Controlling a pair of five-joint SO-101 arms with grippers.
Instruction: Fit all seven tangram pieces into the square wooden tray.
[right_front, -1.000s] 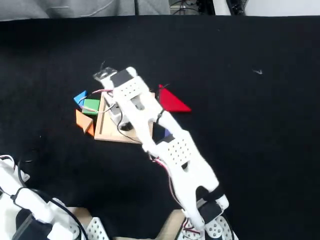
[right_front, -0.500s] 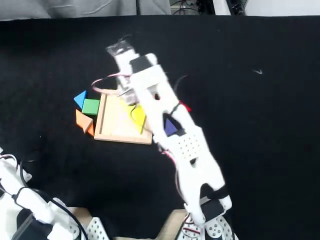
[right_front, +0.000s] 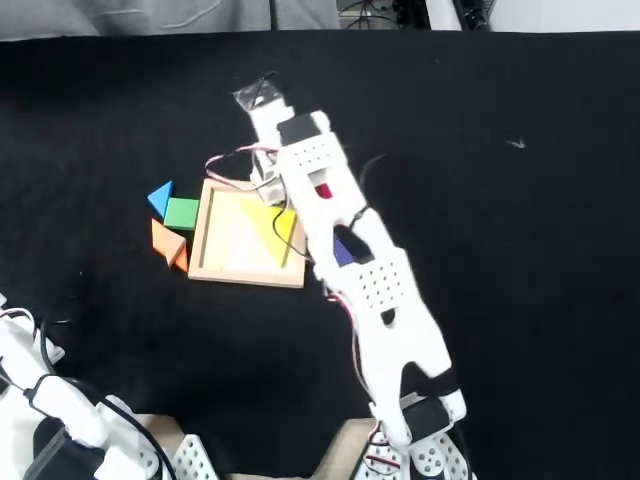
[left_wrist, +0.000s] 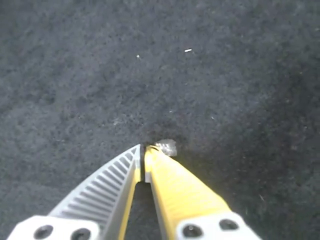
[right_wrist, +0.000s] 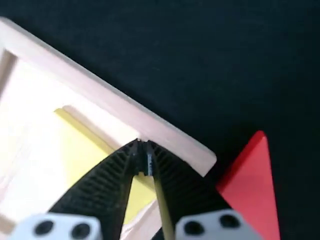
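Note:
The square wooden tray (right_front: 228, 262) lies left of centre on the black mat. A yellow triangle (right_front: 272, 226) lies flat inside it, against its right side. My right arm (right_front: 380, 290) stretches from the near edge across the tray's right rim. My right gripper (right_wrist: 143, 147) is shut and empty, its tips just above the tray's rim (right_wrist: 100, 95), between the yellow triangle (right_wrist: 87, 155) and a red triangle (right_wrist: 250, 175) on the mat outside. A blue triangle (right_front: 160, 197), a green square (right_front: 182, 212) and an orange triangle (right_front: 167, 242) sit against the tray's left side. My left gripper (left_wrist: 144, 150) is shut over bare mat.
A purple piece (right_front: 342, 251) shows through a gap in my right arm, just right of the tray. A sliver of the red triangle (right_front: 322, 190) shows under that arm. My left arm (right_front: 50, 420) rests at the near left corner. Bare mat spreads right and behind.
My right arm has swung to the right and farther back from over the tray, uncovering the yellow triangle in the tray and covering most of the red triangle. The left arm stayed still.

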